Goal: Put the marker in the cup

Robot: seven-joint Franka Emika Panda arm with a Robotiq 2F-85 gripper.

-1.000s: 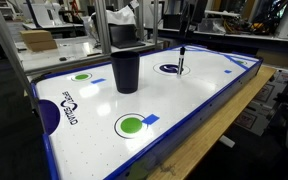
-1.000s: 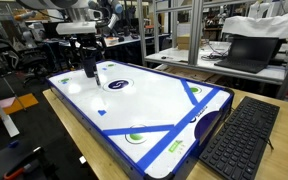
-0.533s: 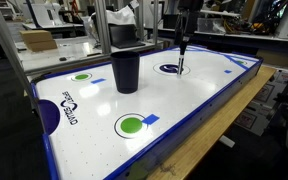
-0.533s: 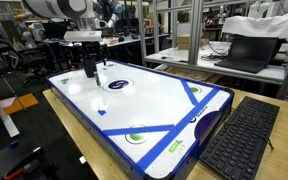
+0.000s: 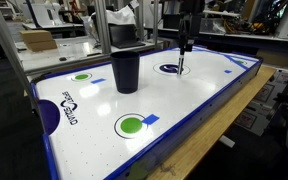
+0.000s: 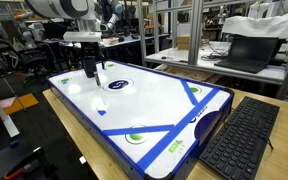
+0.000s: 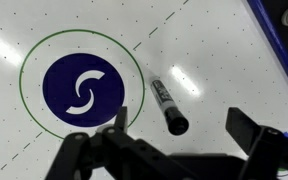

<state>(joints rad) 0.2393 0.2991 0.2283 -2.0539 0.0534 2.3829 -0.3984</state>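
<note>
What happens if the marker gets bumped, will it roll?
Probably: the marker looks round and stands upright on the smooth, shiny table, so it could tip over and roll. It looks thin and stiff, likely light.

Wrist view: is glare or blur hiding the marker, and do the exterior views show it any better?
Wrist view: the marker is sharp, and a bright glare streak lies beside it on the table without covering it. In an exterior view the lighting is even, the cup reads as a dark shape with little detail, and the marker is small but can be made out.
</note>
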